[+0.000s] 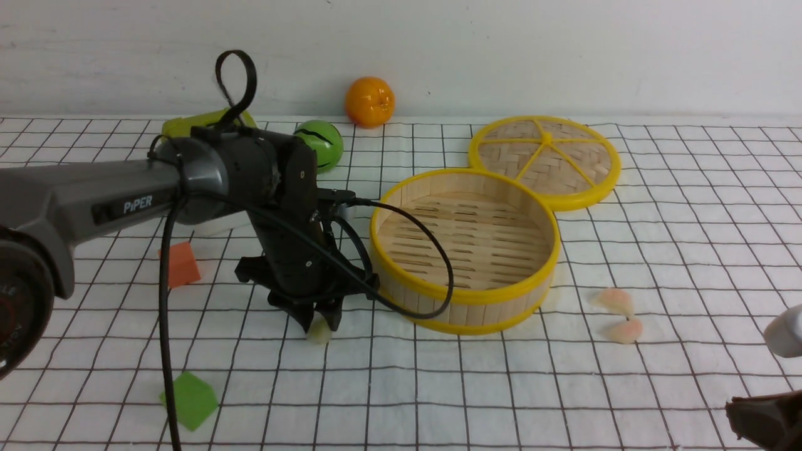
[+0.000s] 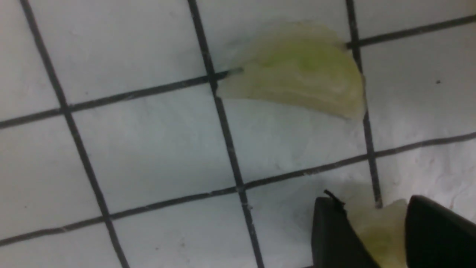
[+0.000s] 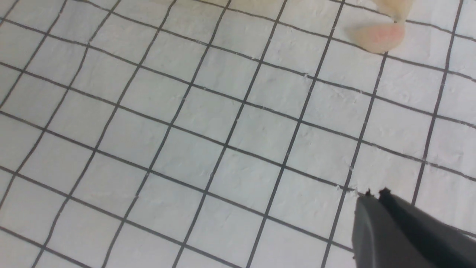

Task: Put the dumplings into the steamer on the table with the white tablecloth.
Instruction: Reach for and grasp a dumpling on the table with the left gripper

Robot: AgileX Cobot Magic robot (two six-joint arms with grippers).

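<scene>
Nearest, at the right front, the right gripper [image 3: 375, 193] hangs over bare tablecloth [image 1: 501, 388] with its jaws pressed together, holding nothing. A green cube [image 1: 190, 399] lies at the left front. Farther in, the left gripper [image 1: 321, 322] points down with its jaws parted, one on each side of a yellow-green dumpling [image 1: 319, 334] that rests on the tablecloth; a second yellow-green dumpling [image 2: 297, 78] lies near it, apart. To the right, the nearer pink dumpling [image 1: 624, 331] and the farther pink dumpling [image 1: 615, 299] lie close together, near the steamer [image 1: 476, 300] but outside it. The steamer's slatted floor is bare. An orange cube [image 1: 180, 263] sits left of the arm. The woven lid [image 1: 545, 160] touches the steamer's far rim. A green ball [image 1: 322, 144] and an orange fruit [image 1: 369, 101] stand by the wall [image 1: 564, 50]
</scene>
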